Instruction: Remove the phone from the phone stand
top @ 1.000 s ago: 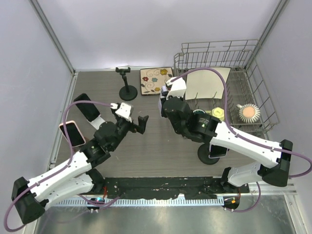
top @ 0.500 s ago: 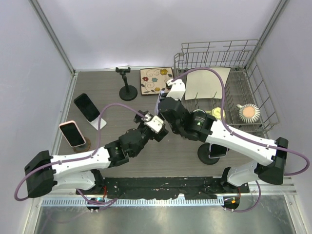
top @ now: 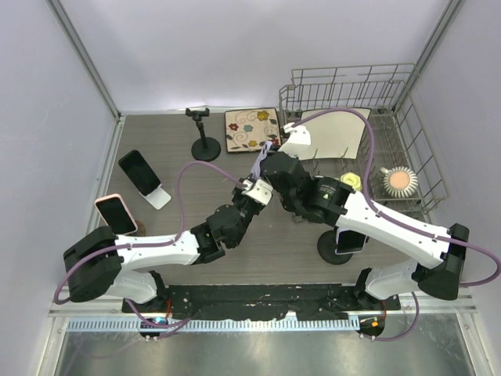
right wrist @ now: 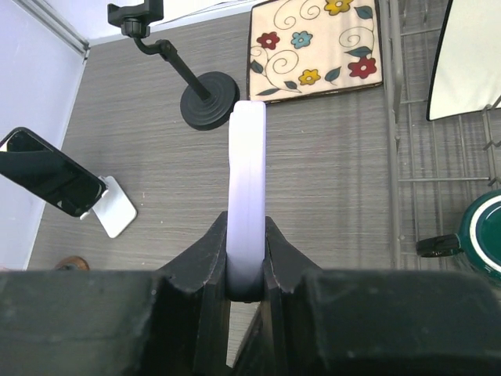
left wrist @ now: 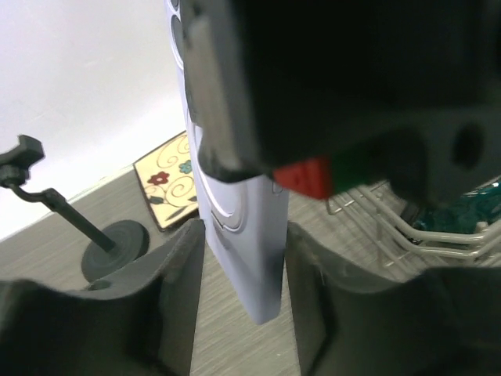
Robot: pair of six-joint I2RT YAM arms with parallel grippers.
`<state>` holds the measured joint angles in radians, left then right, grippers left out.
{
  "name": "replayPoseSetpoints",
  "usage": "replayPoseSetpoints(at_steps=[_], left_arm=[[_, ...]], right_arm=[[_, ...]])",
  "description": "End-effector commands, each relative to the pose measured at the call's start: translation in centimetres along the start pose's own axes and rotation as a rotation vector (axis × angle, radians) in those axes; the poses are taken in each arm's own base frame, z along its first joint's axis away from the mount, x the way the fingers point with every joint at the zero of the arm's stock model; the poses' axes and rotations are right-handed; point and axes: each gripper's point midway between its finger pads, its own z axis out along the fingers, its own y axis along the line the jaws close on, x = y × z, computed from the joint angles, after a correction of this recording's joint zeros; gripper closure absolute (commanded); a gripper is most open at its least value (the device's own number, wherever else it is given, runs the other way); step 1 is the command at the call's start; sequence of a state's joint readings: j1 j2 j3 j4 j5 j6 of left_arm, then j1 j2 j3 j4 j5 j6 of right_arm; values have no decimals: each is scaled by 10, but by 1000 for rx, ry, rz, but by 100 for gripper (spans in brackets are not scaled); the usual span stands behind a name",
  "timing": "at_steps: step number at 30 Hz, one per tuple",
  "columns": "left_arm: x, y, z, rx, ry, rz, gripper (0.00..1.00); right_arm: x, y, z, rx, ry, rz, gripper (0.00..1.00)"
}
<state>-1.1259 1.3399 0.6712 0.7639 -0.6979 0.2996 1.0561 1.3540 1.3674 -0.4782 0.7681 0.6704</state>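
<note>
From the top camera I see the right gripper [top: 270,166] over the middle of the table, pinching a lavender phone [top: 260,163] that hangs in the air, clear of every stand. My left gripper [top: 257,188] sits just below it, nose to nose with the right one. Behind them an empty black clamp stand [top: 205,139] stands beside a floral tile [top: 250,129]. To the left, a black phone [top: 139,172] leans on a white stand and a pink-cased phone [top: 115,215] leans on another. The dish rack [top: 411,168] fills the far right corner. On the left wrist camera the fingers [left wrist: 168,298] are spread, one on each side of the phone's lower end. Their tips line up with its side edges, though I cannot tell whether the pads actually touch it. The dark bulk above is the right gripper's body. On the right wrist camera the phone appears edge-on and upright, its base wedged between the two pressed-in fingers [right wrist: 207,266]. Beyond it I can make out the clamp stand, the tile, the black phone on its stand, and a green mug [right wrist: 477,235] inside the rack.
</note>
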Motion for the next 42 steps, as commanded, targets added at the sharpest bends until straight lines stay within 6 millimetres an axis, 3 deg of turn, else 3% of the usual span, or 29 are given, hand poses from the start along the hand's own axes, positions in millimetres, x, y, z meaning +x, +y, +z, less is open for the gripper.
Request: replayPoseSetpoints(at_steps=[1,7,9,13,15,18,21,27,32,33,36,37,42], left_arm=[[-33,15,7,-97,-79,-119,63],[-33,17,0,-86,-67,-189,100],[-25,14,-3,-70,-43,-199,100],[-15,13,-10,-50,-3,-228,100],[-7,11,-15,-29,27,-261,100],[9,8,-20,11,87,-351,100],[25,11,-20,43,156,-429,100],[62,30,-11,87,336,-627,100],[78,28,2,159,458,-806,100],[89,28,6,163,496,-837,100],[91,19,17,231,528,-947,100],[95,8,23,284,557,-969,100],[107,-9,51,302,597,-1091,100]], right_arm=[[-25,17,-15,-86,-67,169,99],[-23,10,-17,-93,-80,216,96],[-26,8,-18,-96,-93,223,89],[-34,4,-21,-115,-128,233,60],[-41,-1,-24,-109,-151,217,52],[-52,-11,-28,-78,-191,183,28],[-62,-22,-33,-48,-226,146,16],[-80,-42,-44,2,-286,47,10],[-87,-56,-53,24,-319,-19,10],[-87,-60,-55,28,-323,-24,10],[-88,-66,-58,40,-329,-42,10],[-90,-69,-61,44,-336,-42,10],[-93,-83,-68,70,-352,-78,10]])
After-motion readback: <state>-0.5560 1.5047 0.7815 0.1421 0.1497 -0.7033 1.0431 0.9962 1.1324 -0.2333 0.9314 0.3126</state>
